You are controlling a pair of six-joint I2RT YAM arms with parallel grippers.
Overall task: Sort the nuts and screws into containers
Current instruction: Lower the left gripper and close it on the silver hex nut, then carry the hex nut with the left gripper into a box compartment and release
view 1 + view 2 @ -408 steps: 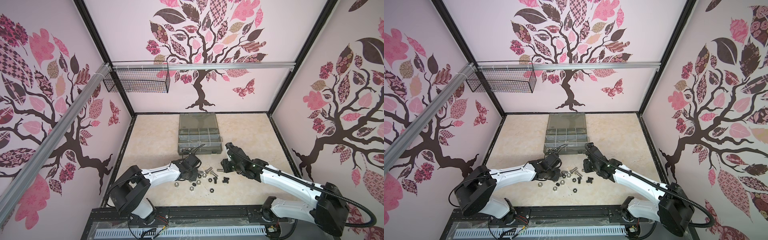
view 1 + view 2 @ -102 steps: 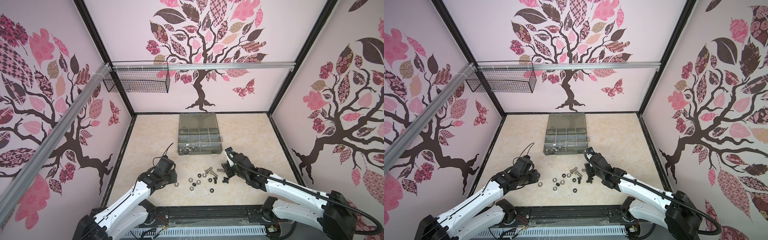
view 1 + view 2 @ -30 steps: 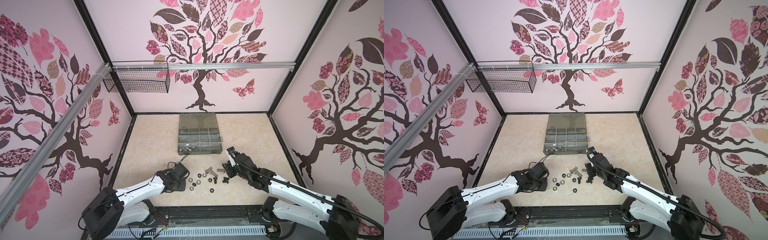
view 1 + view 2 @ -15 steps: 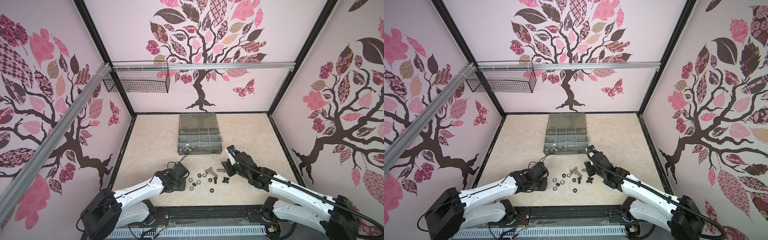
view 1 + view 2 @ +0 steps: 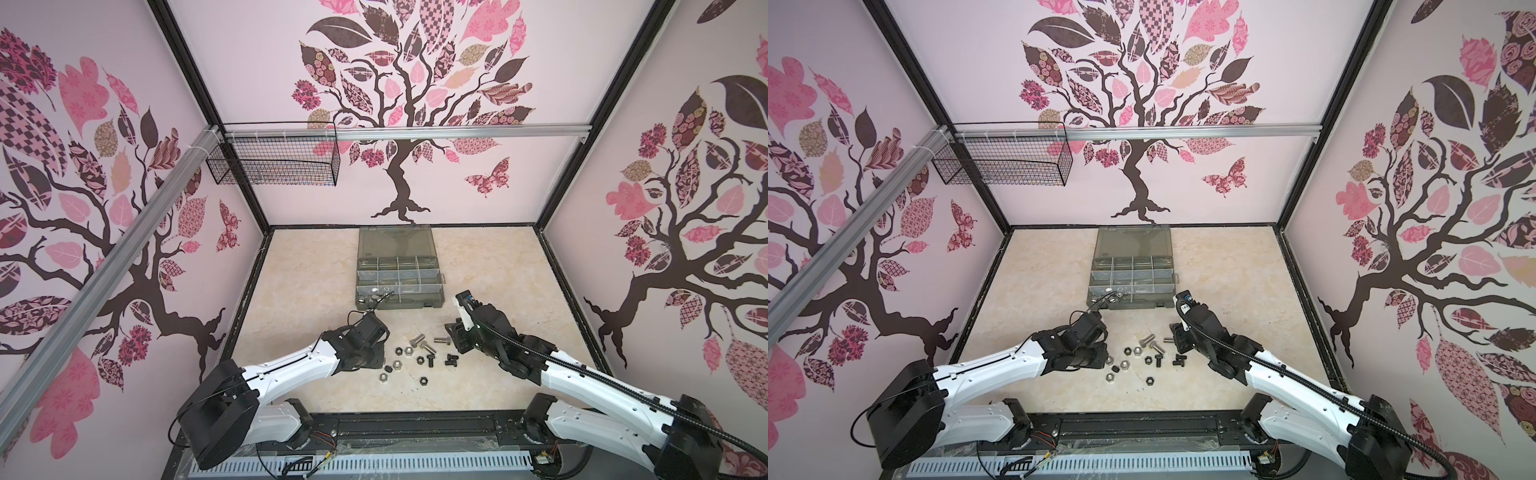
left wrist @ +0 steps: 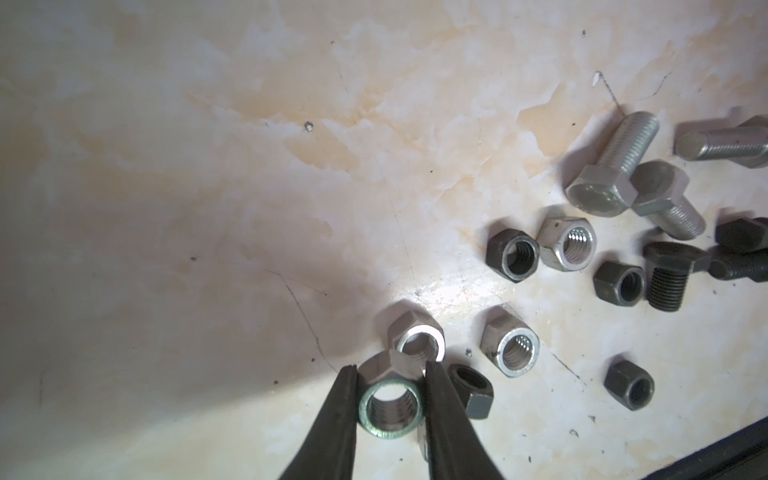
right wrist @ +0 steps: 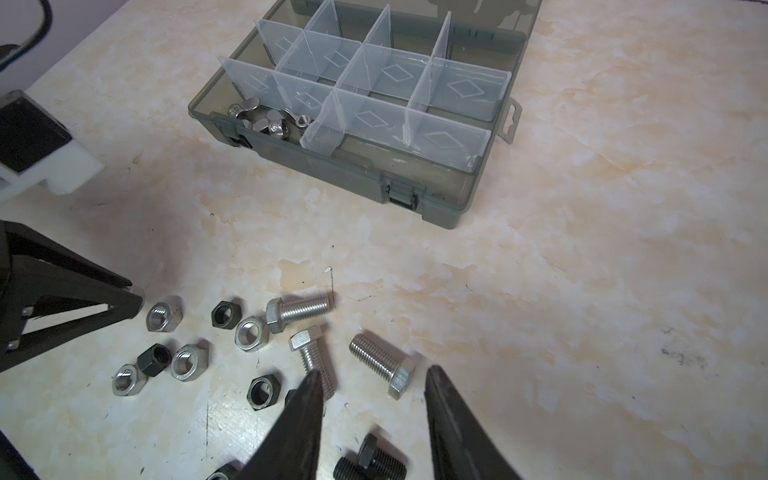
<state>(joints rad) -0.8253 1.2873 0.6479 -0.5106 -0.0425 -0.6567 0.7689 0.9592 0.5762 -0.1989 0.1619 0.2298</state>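
In the left wrist view my left gripper (image 6: 390,369) is shut on a silver hex nut (image 6: 390,409), one finger on each side of it. This is at the left edge of the loose pile (image 5: 415,353) of nuts and screws. More silver nuts (image 6: 509,351) and black nuts (image 6: 513,255) lie beside it. My right gripper (image 7: 372,372) is open, its jaws either side of a silver screw (image 7: 380,365) and above it. Two other silver screws (image 7: 299,311) and black screws (image 7: 374,461) lie close by. The containers (image 5: 399,304) stand behind the pile, with wing nuts (image 7: 270,120) in the near-left compartment.
The case lid (image 5: 395,241) lies flat, open toward the back wall. A black wire mesh basket (image 5: 274,162) hangs on the rail at the back left. A black frame edge (image 5: 415,428) runs along the front of the table.
My left gripper has narrowed onto the silver nut at the pile's left edge. The right arm has hardly moved.
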